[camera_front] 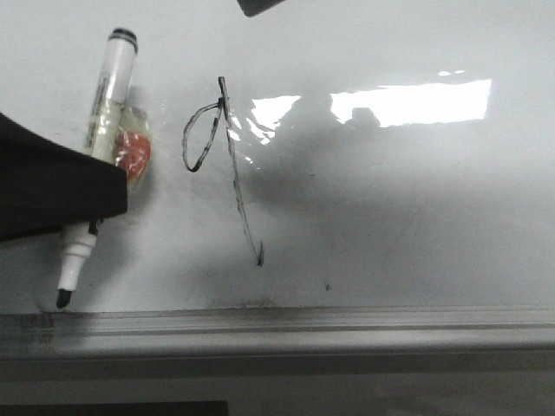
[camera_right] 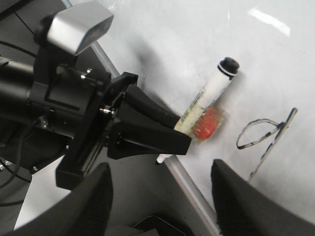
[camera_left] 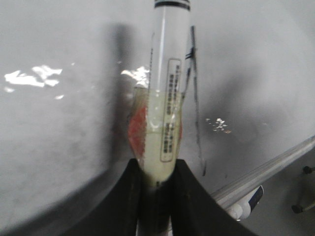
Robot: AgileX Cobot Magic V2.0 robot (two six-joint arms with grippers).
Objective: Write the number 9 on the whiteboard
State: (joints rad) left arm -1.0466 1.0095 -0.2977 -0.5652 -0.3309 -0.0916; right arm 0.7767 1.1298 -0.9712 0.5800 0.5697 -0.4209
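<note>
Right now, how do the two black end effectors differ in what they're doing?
The left black end effector is shut on the white whiteboard marker; the right black end effector stands open and holds nothing. The left one sits beside the thin black hand-drawn 9 at the board; the right one hangs back, watching. Both are black and two-fingered.

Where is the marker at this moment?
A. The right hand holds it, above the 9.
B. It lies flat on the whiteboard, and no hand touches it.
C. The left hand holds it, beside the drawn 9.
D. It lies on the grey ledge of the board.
C: the left hand is shut on the marker, which stands left of the number 9 on the whiteboard; the right hand is open and holds nothing.
</note>
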